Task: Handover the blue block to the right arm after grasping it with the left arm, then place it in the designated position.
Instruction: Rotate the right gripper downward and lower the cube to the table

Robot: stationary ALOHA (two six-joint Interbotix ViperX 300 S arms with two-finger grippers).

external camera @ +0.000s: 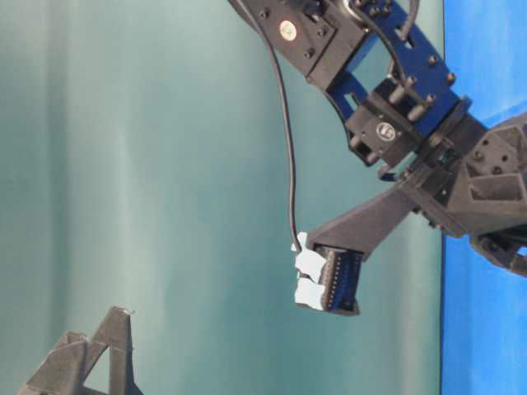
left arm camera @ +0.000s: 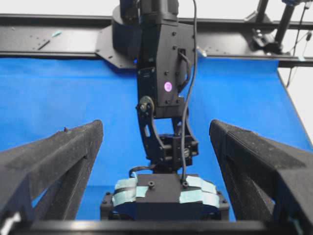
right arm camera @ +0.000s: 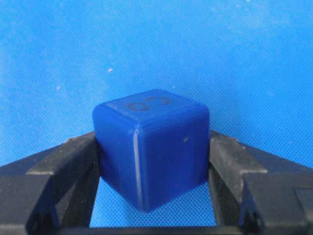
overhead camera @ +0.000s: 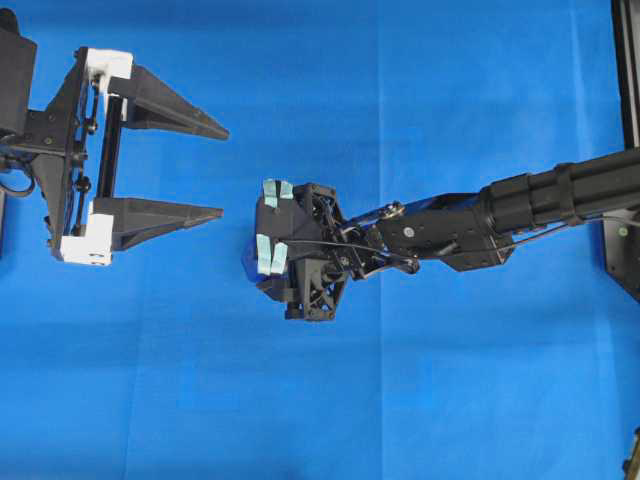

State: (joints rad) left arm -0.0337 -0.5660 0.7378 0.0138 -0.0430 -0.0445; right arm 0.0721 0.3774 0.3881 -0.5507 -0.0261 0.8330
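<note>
I am working over a blue cloth that is covering the whole table, with a black frame rail running along its far edge. Nothing is standing between my 2 grippers. On the left, my left gripper is hanging spread wide, its 2 pointed fingers gripping nothing and pointing toward the middle. Well apart to its right, my right gripper is angling down toward the cloth, dark fingertips leading. The blue block is sitting between its 2 fingers, clamped on 2 opposite sides. It is a cube, so no long axis; 1 edge is facing the wrist camera and the marked face is pointing up.
</note>
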